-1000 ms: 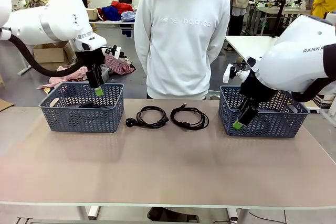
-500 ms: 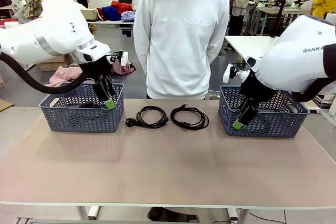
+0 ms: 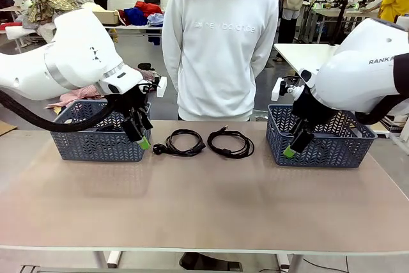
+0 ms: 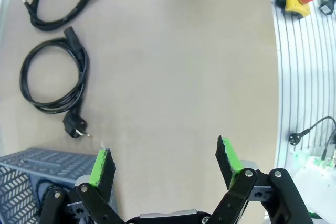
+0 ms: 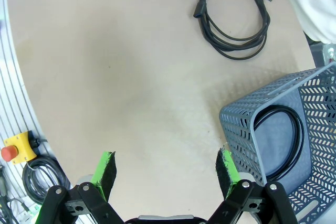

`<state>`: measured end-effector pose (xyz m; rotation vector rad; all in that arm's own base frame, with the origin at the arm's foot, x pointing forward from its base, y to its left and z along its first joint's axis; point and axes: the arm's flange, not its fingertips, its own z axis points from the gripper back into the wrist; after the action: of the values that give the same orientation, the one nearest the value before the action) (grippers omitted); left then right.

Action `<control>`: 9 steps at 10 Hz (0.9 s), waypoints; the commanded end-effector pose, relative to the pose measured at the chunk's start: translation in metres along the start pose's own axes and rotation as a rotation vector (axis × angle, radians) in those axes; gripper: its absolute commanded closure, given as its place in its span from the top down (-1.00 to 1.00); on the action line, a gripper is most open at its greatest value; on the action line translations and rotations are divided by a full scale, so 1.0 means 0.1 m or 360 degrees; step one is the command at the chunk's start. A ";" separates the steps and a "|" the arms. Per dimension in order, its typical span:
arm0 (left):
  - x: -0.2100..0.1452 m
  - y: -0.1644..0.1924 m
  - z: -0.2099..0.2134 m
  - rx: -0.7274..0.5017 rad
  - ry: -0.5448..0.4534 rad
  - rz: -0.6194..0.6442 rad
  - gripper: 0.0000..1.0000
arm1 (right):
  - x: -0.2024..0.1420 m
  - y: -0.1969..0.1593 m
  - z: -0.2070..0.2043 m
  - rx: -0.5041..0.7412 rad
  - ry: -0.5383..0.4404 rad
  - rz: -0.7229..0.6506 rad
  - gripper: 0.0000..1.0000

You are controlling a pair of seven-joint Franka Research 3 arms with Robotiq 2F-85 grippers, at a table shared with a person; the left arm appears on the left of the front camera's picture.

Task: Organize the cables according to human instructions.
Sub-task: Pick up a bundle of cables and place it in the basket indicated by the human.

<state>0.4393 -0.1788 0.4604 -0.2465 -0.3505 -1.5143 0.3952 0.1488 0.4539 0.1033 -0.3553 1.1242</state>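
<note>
Now the left gripper hangs at the right front corner of the left basket, jaws spread wide, nothing between them.

- 1 second back it stood over that basket's inside. Half a second back it was at the basket's right rim. So it has swung out and rightward, the arm leaning after it.
- We read this as 1 drop finished and the next fetch begun.
- 2 cables lie flat on the table. The plug-ended coil is just right of the left basket, and the second coil is farther right, beside the first but apart. Neither has shifted.
- In the left wrist view a bit of black cord shows inside the left basket.
- Well right of the left basket stands the right basket, with 1 coil lying in it.
- The right gripper hangs at that basket's front wall, fully open, empty, unmoved across all 3 frames.
- The person stands behind the table, right of the left basket. We see no pointing hand.
- The plug-ended coil looks the likely next pick, being nearest.
</note>
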 end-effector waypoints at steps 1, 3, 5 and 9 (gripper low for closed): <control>-0.06 -0.05 0.00 0.0041 -0.0019 -0.0020 1.00 | 0.00 0.00 0.01 -0.0011 -0.0005 -0.0012 1.00; 0.00 0.00 0.00 0.0000 0.0000 0.0000 1.00 | 0.00 0.00 0.01 -0.0011 -0.0005 -0.0012 1.00; 0.00 0.00 0.00 0.0000 0.0000 0.0000 1.00 | 0.00 0.00 0.01 -0.0011 -0.0005 -0.0012 1.00; 0.00 0.00 0.00 0.0000 0.0000 0.0000 1.00 | 0.00 0.00 0.01 -0.0011 -0.0005 -0.0012 1.00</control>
<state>0.4391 -0.1800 0.4592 -0.2439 -0.3510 -1.5161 0.3952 0.1488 0.4539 0.1033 -0.3553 1.1242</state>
